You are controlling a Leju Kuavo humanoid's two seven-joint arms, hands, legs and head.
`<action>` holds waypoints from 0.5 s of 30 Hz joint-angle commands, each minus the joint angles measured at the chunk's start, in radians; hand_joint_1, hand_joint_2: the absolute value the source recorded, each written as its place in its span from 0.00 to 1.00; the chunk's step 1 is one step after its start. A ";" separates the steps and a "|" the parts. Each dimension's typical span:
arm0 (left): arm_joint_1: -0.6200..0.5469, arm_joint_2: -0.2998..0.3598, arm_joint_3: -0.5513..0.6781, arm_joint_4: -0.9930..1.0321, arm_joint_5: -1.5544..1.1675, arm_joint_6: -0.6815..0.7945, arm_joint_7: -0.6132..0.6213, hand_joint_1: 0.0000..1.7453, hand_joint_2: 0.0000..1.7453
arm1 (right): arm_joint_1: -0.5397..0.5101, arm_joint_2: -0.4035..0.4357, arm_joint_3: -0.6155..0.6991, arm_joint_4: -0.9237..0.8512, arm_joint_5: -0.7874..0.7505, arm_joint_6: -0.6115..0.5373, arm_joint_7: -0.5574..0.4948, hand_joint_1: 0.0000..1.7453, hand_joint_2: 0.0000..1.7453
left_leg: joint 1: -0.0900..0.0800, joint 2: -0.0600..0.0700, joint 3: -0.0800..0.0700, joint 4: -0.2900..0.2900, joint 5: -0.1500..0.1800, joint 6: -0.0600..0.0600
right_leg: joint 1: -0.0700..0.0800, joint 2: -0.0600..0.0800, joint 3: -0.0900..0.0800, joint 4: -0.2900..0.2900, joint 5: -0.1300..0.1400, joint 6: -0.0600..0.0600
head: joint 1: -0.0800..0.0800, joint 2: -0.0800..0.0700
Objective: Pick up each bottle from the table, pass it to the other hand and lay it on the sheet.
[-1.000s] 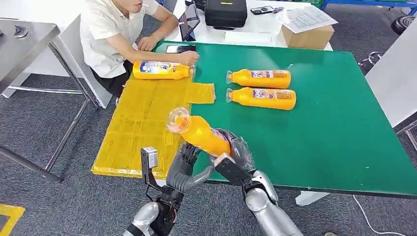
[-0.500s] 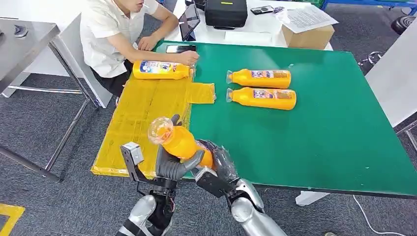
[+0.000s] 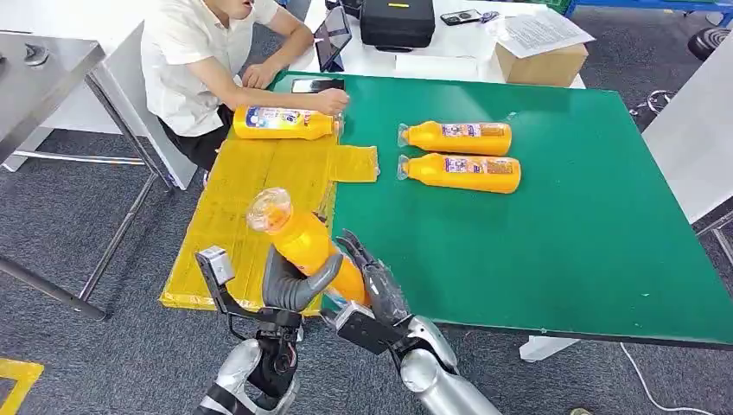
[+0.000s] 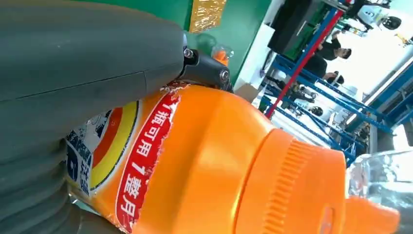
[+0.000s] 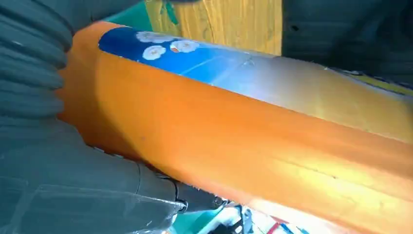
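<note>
The orange plastic bottle with a ribbed orange cap and clear overcap point(image 3: 304, 242), its red label strip printed 瓶可用 in white, tilts above the crinkled yellow sheet's point(image 3: 233, 216) near edge, gripped by the left hand point(image 3: 290, 290), the right hand's point(image 3: 372, 285) fingers spread beside its base.

Looking like robotics lab or workshop: green-topped work table point(image 3: 553, 251), blue steel racking point(image 4: 336, 92), grey carpet floor point(image 3: 78, 346), brown cardboard box point(image 3: 542, 63).

Bright even light; blurred wrist close-ups
</note>
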 commanded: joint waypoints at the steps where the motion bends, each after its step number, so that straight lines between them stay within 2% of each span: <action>1: -0.069 -0.002 0.048 0.016 0.028 0.004 -0.018 1.00 1.00 | 0.022 0.026 0.038 0.002 -0.029 -0.040 -0.040 0.00 0.00 | 0.001 -0.001 0.001 0.000 -0.001 -0.001 | 0.001 -0.001 0.001 0.000 -0.001 -0.002 | 0.000 0.000; 4: -0.080 0.002 0.101 0.025 0.052 0.040 -0.027 1.00 1.00 | 0.066 0.031 0.015 -0.052 -0.042 -0.149 -0.109 0.00 0.00 | 0.001 -0.001 0.002 0.000 0.000 -0.002 | 0.001 -0.001 0.002 0.000 -0.001 -0.002 | 0.000 0.000; 6: -0.083 0.008 0.132 0.016 0.043 0.070 -0.045 1.00 1.00 | 0.107 0.039 -0.022 -0.107 -0.057 -0.256 -0.142 0.00 0.00 | 0.001 -0.002 0.002 0.000 -0.001 -0.002 | 0.001 -0.001 0.002 0.000 -0.001 -0.002 | 0.000 0.000; 7: -0.085 0.030 0.125 0.015 -0.035 0.130 -0.070 1.00 1.00 | 0.145 0.031 -0.044 -0.182 -0.057 -0.355 -0.142 0.00 0.00 | 0.001 -0.001 0.001 0.000 0.000 -0.001 | 0.001 -0.001 0.001 0.000 -0.001 -0.002 | 0.000 0.000; 10: -0.078 0.035 0.133 0.017 -0.033 0.128 -0.069 1.00 1.00 | 0.163 0.006 -0.045 -0.215 -0.065 -0.354 -0.142 0.00 0.00 | 0.001 -0.002 0.003 -0.001 -0.001 -0.002 | 0.001 -0.002 0.003 0.000 -0.001 -0.002 | 0.000 0.000; 11: -0.118 0.093 0.043 0.078 -0.337 0.335 -0.151 1.00 1.00 | 0.260 0.063 -0.234 -0.420 0.110 -0.394 -0.142 0.00 0.00 | 0.001 -0.002 0.002 0.000 -0.001 -0.002 | 0.001 -0.002 0.003 0.000 -0.002 -0.002 | 0.000 0.000; 12: -0.134 0.099 0.028 0.112 -0.455 0.405 -0.168 1.00 1.00 | 0.301 0.082 -0.292 -0.525 0.159 -0.394 -0.142 0.00 0.00 | 0.001 -0.002 0.002 -0.001 -0.001 -0.002 | 0.000 -0.001 0.002 0.000 -0.001 -0.002 | 0.000 0.000; 14: -0.184 0.113 0.036 0.228 -0.720 0.528 -0.182 1.00 1.00 | 0.364 0.150 -0.508 -0.808 0.243 -0.394 -0.142 0.00 0.00 | 0.001 -0.006 -0.001 0.001 0.000 -0.002 | 0.001 -0.006 0.001 0.002 -0.003 -0.002 | 0.000 0.000; 15: -0.195 0.118 0.044 0.254 -0.781 0.535 -0.164 1.00 1.00 | 0.366 0.159 -0.545 -0.847 0.240 -0.394 -0.142 0.00 1.00 | -0.001 -0.008 -0.003 0.002 0.001 -0.002 | -0.001 -0.008 -0.003 0.004 -0.003 -0.002 | 0.000 0.000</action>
